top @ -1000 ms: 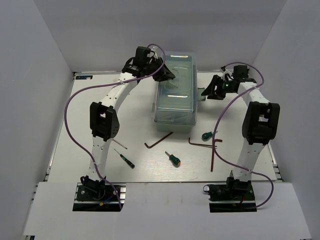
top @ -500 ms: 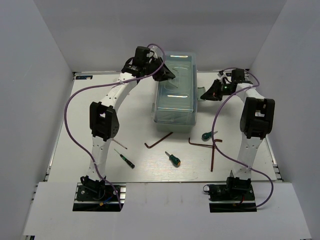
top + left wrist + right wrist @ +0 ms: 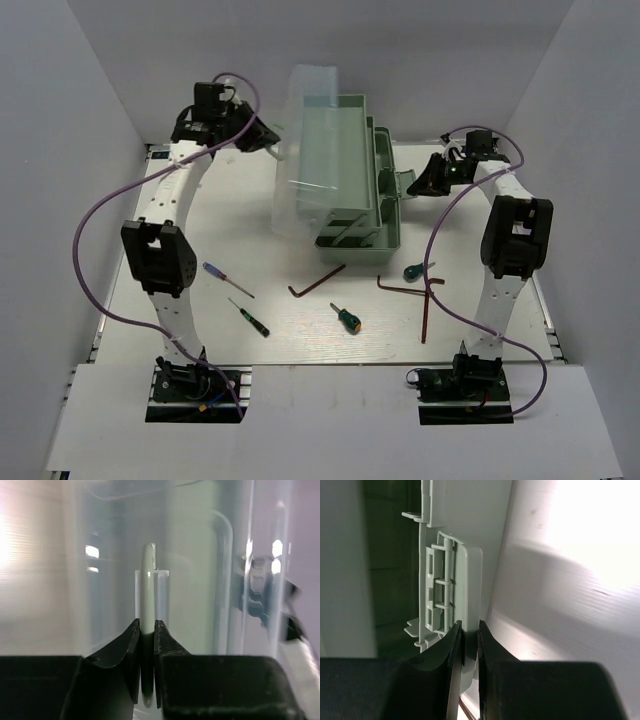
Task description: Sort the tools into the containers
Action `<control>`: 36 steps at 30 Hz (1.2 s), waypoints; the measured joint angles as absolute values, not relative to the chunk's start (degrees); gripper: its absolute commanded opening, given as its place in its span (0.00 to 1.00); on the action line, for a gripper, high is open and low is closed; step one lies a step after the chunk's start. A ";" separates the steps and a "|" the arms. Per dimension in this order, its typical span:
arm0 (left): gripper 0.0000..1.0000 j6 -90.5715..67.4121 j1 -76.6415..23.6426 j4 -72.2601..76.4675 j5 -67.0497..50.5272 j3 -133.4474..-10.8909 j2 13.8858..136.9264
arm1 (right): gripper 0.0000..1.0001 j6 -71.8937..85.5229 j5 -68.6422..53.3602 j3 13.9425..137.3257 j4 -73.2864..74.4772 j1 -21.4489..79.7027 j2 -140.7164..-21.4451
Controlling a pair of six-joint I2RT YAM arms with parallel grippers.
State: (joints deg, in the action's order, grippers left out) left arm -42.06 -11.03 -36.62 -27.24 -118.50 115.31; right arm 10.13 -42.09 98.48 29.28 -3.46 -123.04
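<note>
The pale green toolbox [image 3: 352, 236] stands at the back middle with its clear lid [image 3: 303, 110] swung up and over to the left, and its trays [image 3: 383, 165] stepped out on the right. My left gripper [image 3: 270, 140] [image 3: 147, 630] is shut on the lid's thin pale green handle [image 3: 148, 575]. On the box's right side, my right gripper [image 3: 412, 185] [image 3: 469, 630] is shut on the latch [image 3: 451, 580]. Tools lie in front of the box: hex keys [image 3: 318, 281] [image 3: 403, 287], a stubby green screwdriver [image 3: 413, 270], a green-handled screwdriver [image 3: 347, 318], a blue-handled screwdriver [image 3: 225, 279] and a dark one [image 3: 250, 317].
A long thin dark rod [image 3: 427, 312] lies at the front right, beside the right arm's purple cable. White walls close in the table on the left, back and right. Both arm bases sit at the near edge.
The lid has swung open to the left with my left gripper on its handle, and the left arm moved left. The trays have spread out. My right gripper has closed on the latch.
</note>
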 measured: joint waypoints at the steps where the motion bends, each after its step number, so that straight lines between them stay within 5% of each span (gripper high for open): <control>1: 0.00 -41.08 -9.58 -37.34 -26.35 -117.34 114.52 | 0.00 9.96 -41.67 98.50 29.43 -3.73 -122.91; 6: 0.06 -36.64 -4.86 -39.75 -22.96 -109.84 113.97 | 0.00 9.17 -40.23 98.52 29.85 -4.91 -122.28; 9: 0.25 -35.53 -4.27 -39.68 -24.23 -108.79 113.97 | 0.41 8.43 -40.51 98.74 29.85 -5.32 -122.17; 10: 0.41 -35.20 -4.29 -39.38 -24.38 -108.81 113.91 | 0.58 7.99 -40.14 98.74 29.93 -5.37 -122.17; 13: 0.66 -34.11 -4.27 -40.21 -22.37 -109.47 113.91 | 0.77 6.15 -40.86 98.74 29.98 -6.79 -122.15; 17: 0.76 -33.58 -2.50 -43.46 -19.11 -111.55 114.02 | 0.80 4.03 -42.78 98.74 30.70 -9.23 -121.23; 19: 0.76 -33.43 -1.34 -44.75 -17.12 -112.84 114.02 | 0.80 2.42 -43.38 98.59 31.59 -10.31 -120.09; 22: 0.78 -32.73 0.14 -46.41 -12.97 -113.54 113.80 | 0.65 -2.02 -44.10 97.27 33.43 -11.77 -117.12; 23: 0.76 -32.51 0.78 -46.85 -11.99 -113.54 113.67 | 0.43 -4.32 -44.66 96.42 34.46 -12.16 -115.72; 26: 0.64 -31.14 1.28 -48.36 -9.34 -113.51 112.92 | 0.07 -13.28 -46.87 92.88 38.24 -13.10 -110.93; 27: 0.42 -30.63 1.15 -48.66 -8.84 -113.49 112.38 | 0.00 -17.45 -47.99 90.83 39.77 -13.17 -108.73; 30: 0.00 -28.64 0.19 -48.73 -7.70 -111.28 108.44 | 0.00 -32.75 -50.98 83.55 46.89 -12.69 -101.06; 32: 0.00 -27.22 -0.47 -47.99 -7.94 -108.33 104.01 | 0.00 -42.61 -52.05 78.87 51.46 -11.75 -96.20; 33: 0.00 -26.44 -0.82 -47.81 -8.32 -107.00 101.69 | 0.08 -47.29 -52.47 76.44 53.45 -11.05 -93.97; 34: 0.01 -25.45 -1.26 -47.24 -9.15 -105.60 99.00 | 0.36 -52.29 -52.60 73.54 55.48 -10.04 -91.44; 36: 0.14 -23.11 -2.39 -45.82 -11.60 -103.31 93.73 | 0.54 -59.66 -52.29 67.96 58.57 -7.73 -87.07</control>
State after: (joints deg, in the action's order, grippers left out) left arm -23.11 -2.39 -45.82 -11.60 -103.31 93.73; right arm -59.66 -52.29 67.96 58.57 -7.73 -87.07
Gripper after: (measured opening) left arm 0.044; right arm 0.392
